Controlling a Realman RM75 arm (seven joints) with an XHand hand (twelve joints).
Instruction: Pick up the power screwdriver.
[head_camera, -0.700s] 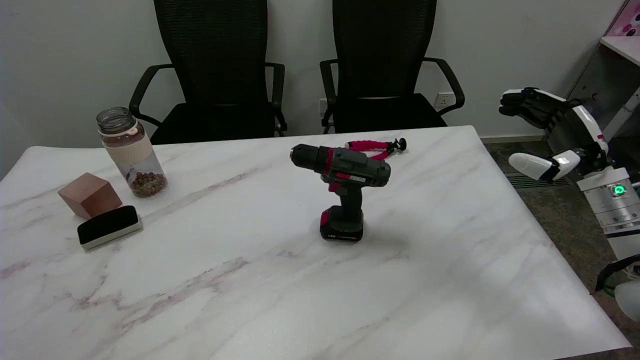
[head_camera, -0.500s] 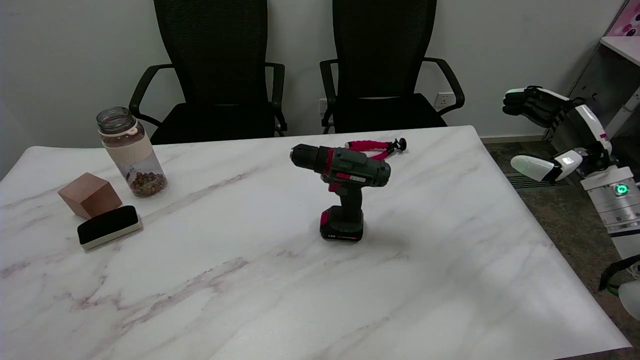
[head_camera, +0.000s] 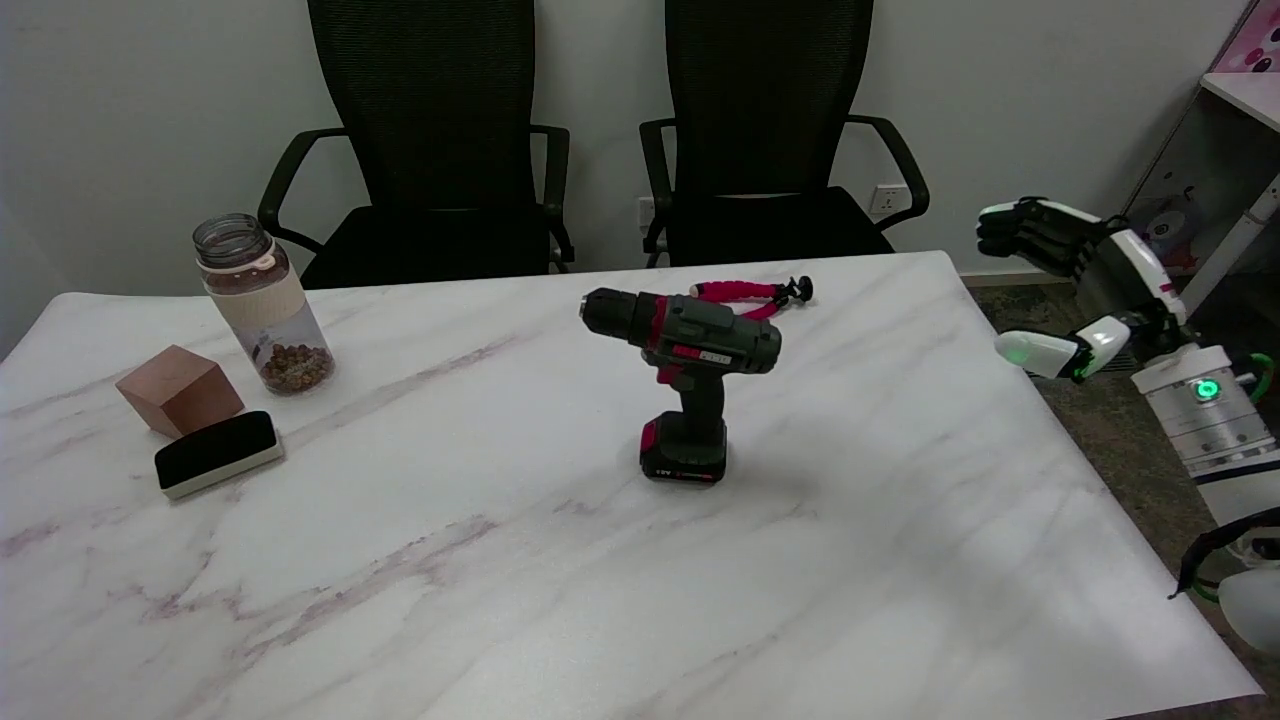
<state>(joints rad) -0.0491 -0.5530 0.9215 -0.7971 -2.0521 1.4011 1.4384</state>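
Note:
The power screwdriver (head_camera: 690, 375) stands upright on its battery base near the middle of the marble table (head_camera: 500, 560). It is dark grey and black with red trim, its chuck pointing left. My right hand (head_camera: 1075, 290) hovers in the air just past the table's right edge, well to the right of the tool. Its fingers are spread apart, the thumb held below the others, and it holds nothing.
A small red-legged tripod (head_camera: 752, 293) lies just behind the screwdriver. At the left stand a glass jar (head_camera: 262, 305), a wooden cube (head_camera: 180, 389) and a black eraser (head_camera: 218, 453). Two black office chairs (head_camera: 770, 140) sit behind the table. A shelf unit (head_camera: 1235, 130) is at the far right.
My right hand has moved left and slightly down, closer to the table's right edge. The screwdriver and the other things have not moved.

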